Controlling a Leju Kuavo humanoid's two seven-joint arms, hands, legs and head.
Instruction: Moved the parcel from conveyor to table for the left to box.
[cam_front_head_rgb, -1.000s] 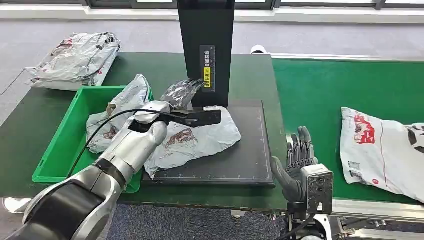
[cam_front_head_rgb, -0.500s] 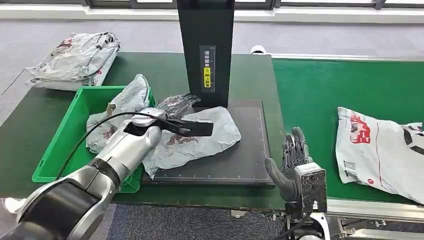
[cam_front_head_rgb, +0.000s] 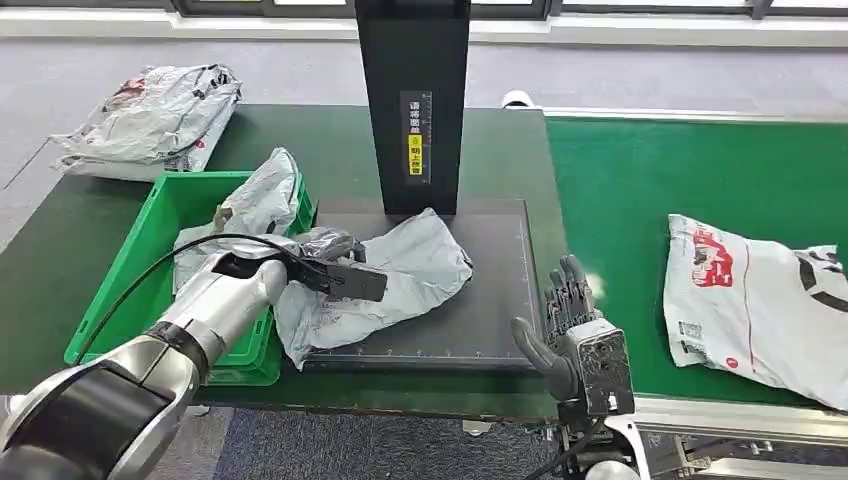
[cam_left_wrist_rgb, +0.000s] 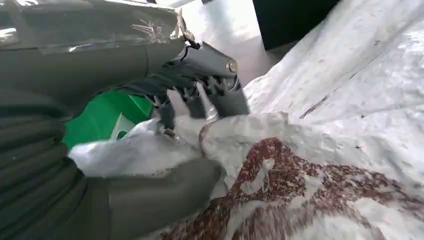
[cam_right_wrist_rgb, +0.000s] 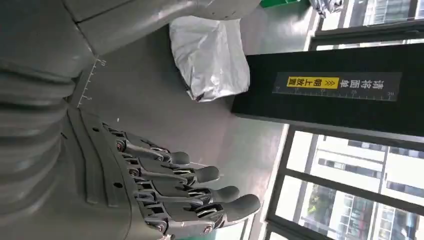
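Observation:
A crumpled grey parcel (cam_front_head_rgb: 425, 265) with red print lies on the black mat (cam_front_head_rgb: 495, 300), its left end hanging over toward the green bin (cam_front_head_rgb: 115, 300). My left hand (cam_front_head_rgb: 328, 244) grips that left end. In the left wrist view the thumb (cam_left_wrist_rgb: 160, 195) and fingers (cam_left_wrist_rgb: 200, 95) pinch a fold of the parcel (cam_left_wrist_rgb: 340, 125). My right hand (cam_front_head_rgb: 570, 305) stands upright at the table's front edge beside the conveyor, holding nothing. The right wrist view shows its fingers (cam_right_wrist_rgb: 200, 192) stretched out and apart, with the parcel (cam_right_wrist_rgb: 210, 55) beyond them.
A black scanner post (cam_front_head_rgb: 412, 100) rises behind the mat. The bin holds another grey parcel (cam_front_head_rgb: 250, 205). More parcels (cam_front_head_rgb: 150, 115) are heaped at the table's back left. A white parcel (cam_front_head_rgb: 760, 300) lies on the green conveyor (cam_front_head_rgb: 640, 170) at right.
My left hand has closed on the parcel and drawn it left and forward, toward the bin. The right hand has drifted slightly left. The white parcel on the conveyor has crept left.

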